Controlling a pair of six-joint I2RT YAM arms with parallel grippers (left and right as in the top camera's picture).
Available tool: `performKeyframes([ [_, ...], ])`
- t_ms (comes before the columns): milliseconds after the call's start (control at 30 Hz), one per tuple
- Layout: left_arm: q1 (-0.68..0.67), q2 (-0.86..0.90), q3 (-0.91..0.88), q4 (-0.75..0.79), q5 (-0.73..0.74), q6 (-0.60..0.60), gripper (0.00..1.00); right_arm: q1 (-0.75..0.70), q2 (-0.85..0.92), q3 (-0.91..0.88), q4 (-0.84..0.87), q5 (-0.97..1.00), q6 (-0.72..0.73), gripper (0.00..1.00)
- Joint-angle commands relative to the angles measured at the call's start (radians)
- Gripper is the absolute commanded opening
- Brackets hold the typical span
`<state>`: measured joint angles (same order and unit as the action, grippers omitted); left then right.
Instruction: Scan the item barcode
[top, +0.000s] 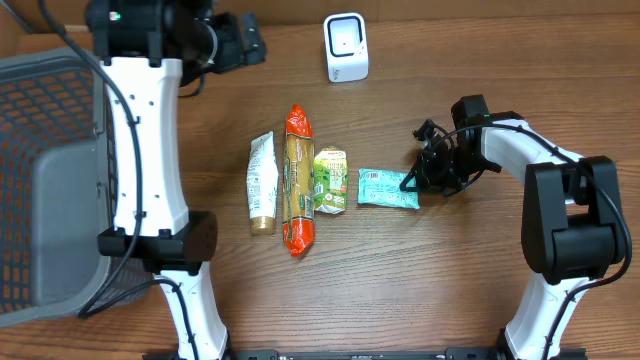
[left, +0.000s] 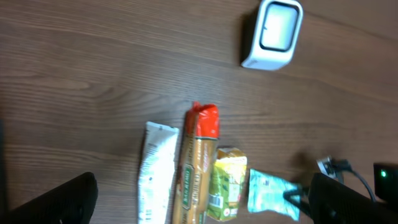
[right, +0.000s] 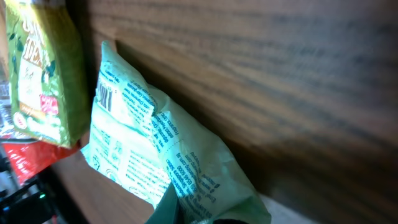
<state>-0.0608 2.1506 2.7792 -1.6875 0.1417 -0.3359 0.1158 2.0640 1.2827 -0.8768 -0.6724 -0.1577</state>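
Observation:
Four items lie in a row mid-table: a white packet (top: 262, 184), a long orange packet (top: 298, 180), a green packet (top: 330, 180) and a teal packet (top: 388, 188). My right gripper (top: 410, 182) is shut on the teal packet's right end, low on the table. In the right wrist view the teal packet (right: 143, 149) fills the frame, pinched at the bottom by the gripper (right: 205, 218), with a barcode (right: 102, 96) near its far end. The white scanner (top: 346, 47) stands at the back. My left gripper (top: 245, 40) hangs open, high above the back left, holding nothing.
A grey mesh basket (top: 40, 150) takes up the left edge of the table. In the left wrist view the scanner (left: 273, 32) is at the top right and the row of packets lies below, between the open fingers (left: 62, 199).

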Motion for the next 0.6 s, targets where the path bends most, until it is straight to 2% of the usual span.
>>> performKeyframes([
  [0, 0.047, -0.015, -0.001, -0.002, 0.024, 0.026, 1.0, -0.018, 0.021, 0.029, -0.021, -0.079, 0.005, 0.04],
  [200, 0.122, -0.026, -0.002, -0.002, 0.015, 0.026, 1.0, -0.029, -0.056, 0.135, -0.06, -0.115, 0.028, 0.04],
  [567, 0.153, -0.026, -0.002, -0.002, -0.026, 0.026, 1.0, -0.019, -0.369, 0.245, -0.001, -0.103, 0.049, 0.04],
])
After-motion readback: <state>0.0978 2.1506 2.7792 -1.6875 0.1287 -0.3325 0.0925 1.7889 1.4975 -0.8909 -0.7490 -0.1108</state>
